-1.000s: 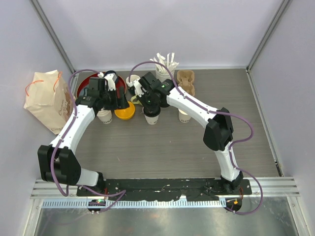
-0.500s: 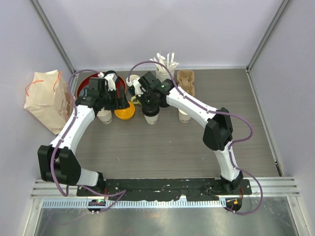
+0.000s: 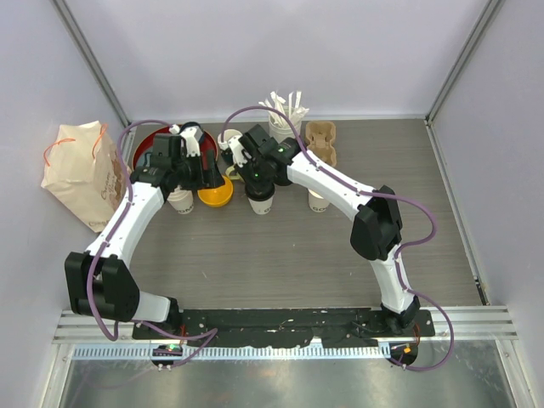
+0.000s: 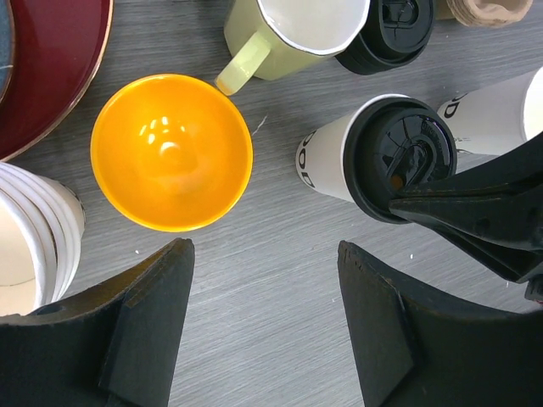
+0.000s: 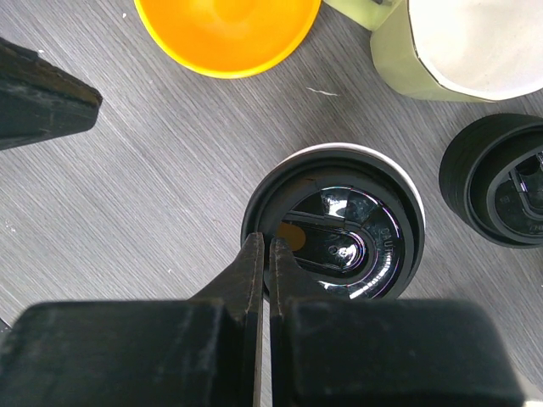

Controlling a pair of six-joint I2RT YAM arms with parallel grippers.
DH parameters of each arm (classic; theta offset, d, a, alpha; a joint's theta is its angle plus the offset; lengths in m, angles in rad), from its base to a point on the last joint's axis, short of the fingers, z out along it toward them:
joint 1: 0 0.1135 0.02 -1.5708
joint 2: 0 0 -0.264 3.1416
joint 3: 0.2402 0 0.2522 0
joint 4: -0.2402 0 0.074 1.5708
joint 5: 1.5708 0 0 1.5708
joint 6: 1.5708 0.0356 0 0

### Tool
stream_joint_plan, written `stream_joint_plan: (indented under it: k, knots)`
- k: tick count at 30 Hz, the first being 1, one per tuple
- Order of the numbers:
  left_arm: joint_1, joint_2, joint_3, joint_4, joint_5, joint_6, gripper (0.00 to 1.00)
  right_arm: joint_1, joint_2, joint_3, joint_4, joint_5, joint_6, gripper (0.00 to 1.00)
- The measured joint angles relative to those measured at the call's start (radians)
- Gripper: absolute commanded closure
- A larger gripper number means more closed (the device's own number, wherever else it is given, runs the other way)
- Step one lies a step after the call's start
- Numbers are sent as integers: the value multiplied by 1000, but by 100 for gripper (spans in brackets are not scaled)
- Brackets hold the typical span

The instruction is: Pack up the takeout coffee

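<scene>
A white paper takeout coffee cup (image 3: 262, 206) with a black lid (image 5: 335, 225) stands mid-table, right of an orange bowl (image 4: 171, 153). My right gripper (image 5: 264, 244) is shut, with its tips down on the left rim of that lid; the left wrist view shows it (image 4: 399, 202) over the same cup (image 4: 327, 157). My left gripper (image 4: 263, 248) hangs open over the bowl, holding nothing. A second white cup (image 3: 319, 202) stands to the right, open-topped. A loose black lid (image 5: 501, 191) lies behind the lidded cup.
A pale yellow mug (image 4: 297, 34) stands behind the bowl. A stack of plain white cups (image 3: 179, 201) is left of the bowl, with a red tray (image 3: 149, 144) behind it. A paper bag (image 3: 81, 166) sits far left and a cardboard carrier (image 3: 321, 140) at the back.
</scene>
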Motion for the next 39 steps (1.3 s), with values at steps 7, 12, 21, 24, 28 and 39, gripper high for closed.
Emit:
stream_joint_plan:
  k: [7, 12, 21, 24, 28, 39]
  knots:
    - [0, -2, -8, 5, 8, 0, 28, 0, 0, -12, 14, 0, 0, 79]
    - [0, -3, -9, 6, 12, 4, 28, -1, 0, -15, 14, 0, 1, 74]
    - [0, -3, -9, 8, 26, 17, 28, -1, 0, -16, 14, 0, 4, 59]
    - [0, -3, -9, 8, 27, 18, 29, -1, 0, -16, 14, -2, 5, 53]
    - [-1, -3, -9, 8, 30, 18, 31, -1, -2, -15, 14, -18, 12, 47]
    - [-55, 2, 22, -11, 53, 21, 47, -37, -236, -204, 164, -36, 125, 63]
